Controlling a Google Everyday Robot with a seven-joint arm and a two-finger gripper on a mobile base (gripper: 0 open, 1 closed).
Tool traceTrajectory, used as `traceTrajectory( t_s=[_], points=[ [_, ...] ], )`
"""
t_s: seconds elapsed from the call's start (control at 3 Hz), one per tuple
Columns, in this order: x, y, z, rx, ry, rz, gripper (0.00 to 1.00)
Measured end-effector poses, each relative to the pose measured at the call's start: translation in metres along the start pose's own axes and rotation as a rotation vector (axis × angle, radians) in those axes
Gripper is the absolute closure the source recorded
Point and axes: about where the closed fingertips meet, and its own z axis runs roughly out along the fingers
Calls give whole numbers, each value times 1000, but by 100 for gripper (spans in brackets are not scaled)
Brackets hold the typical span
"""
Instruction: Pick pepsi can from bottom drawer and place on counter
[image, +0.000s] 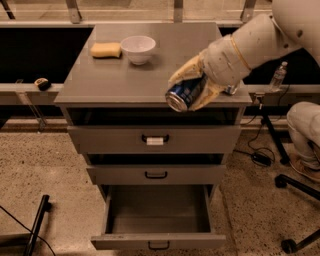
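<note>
My gripper (192, 88), with yellowish fingers (186, 71), is shut on the dark blue pepsi can (183, 95). It holds the can tilted on its side, silver end toward the camera, just above the front right part of the grey counter (115, 75). The bottom drawer (159, 241) stands pulled open below, and its inside looks empty. My white arm comes in from the upper right.
A white bowl (138, 48) and a yellow sponge (106, 49) sit at the counter's back left. A silver can (231, 90) lies mostly hidden behind my gripper. The two upper drawers are closed. A water bottle (278, 76) and chair legs stand to the right.
</note>
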Motion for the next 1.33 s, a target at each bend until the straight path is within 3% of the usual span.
traceTrajectory(
  t_s=[0.33,0.67,1.33],
  points=[
    [34,-11,-12,108,-40,6,100],
    [34,-11,-12,108,-40,6,100],
    [49,-76,21,169,-123,-19,100]
  ],
)
